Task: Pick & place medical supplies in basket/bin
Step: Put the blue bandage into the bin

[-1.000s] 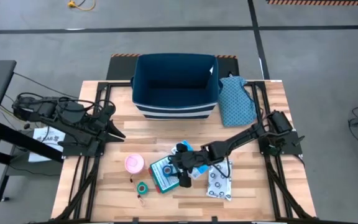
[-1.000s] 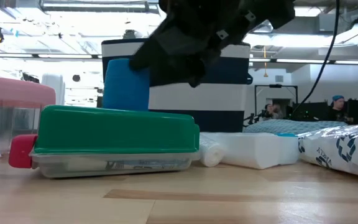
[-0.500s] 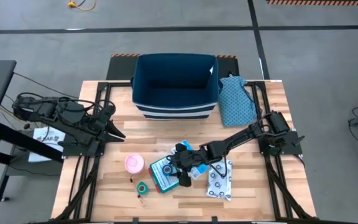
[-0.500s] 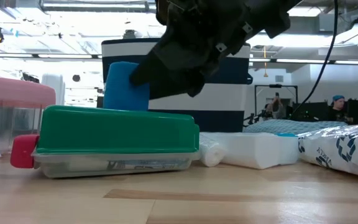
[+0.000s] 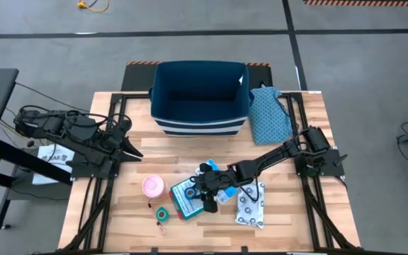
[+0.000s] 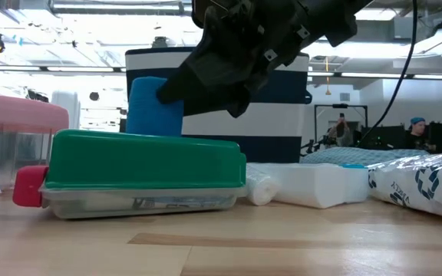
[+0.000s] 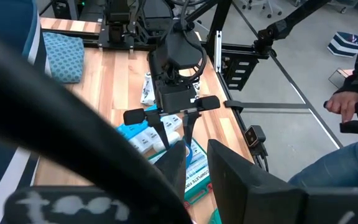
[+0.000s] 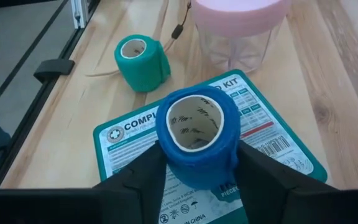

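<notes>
The right pincer point(image 8: 194, 163), clamped on a blue roll point(image 8: 197, 134), half hides the teal box point(image 8: 135, 146) beneath it mid-table, near of the bin point(image 5: 199, 99); the left pincer point(image 5: 134, 150), at the table's left edge, is slightly open.

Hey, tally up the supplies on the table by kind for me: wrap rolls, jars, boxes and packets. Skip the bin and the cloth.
Wrap rolls: 2 (green roll, blue roll)
Jars: 1 (pink-lidded jar)
Boxes: 1 (teal kit box)
Packets: 2 (ring-patterned pouch, white packet)
Total: 6
</notes>
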Action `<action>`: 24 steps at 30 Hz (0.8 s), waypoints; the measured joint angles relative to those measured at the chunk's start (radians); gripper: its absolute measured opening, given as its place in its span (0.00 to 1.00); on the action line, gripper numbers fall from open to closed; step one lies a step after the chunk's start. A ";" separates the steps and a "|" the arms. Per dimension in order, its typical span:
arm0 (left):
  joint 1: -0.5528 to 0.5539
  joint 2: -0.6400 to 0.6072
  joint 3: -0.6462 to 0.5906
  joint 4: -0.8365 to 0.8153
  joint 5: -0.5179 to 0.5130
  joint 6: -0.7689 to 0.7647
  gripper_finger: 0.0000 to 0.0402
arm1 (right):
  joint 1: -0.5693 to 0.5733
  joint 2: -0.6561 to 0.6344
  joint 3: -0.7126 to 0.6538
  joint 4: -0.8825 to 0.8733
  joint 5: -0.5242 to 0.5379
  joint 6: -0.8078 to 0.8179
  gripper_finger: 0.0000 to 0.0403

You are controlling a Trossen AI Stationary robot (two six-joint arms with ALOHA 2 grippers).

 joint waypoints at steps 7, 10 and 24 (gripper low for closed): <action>0.000 0.000 0.000 0.000 0.000 0.000 0.14 | 0.000 0.000 0.000 0.001 0.000 0.008 0.33; 0.000 0.000 0.000 0.000 0.000 0.000 0.14 | 0.000 -0.001 0.000 0.001 0.000 0.016 0.33; 0.000 0.000 0.000 0.006 0.000 0.000 0.14 | -0.075 -0.173 -0.001 0.008 0.003 -0.028 0.33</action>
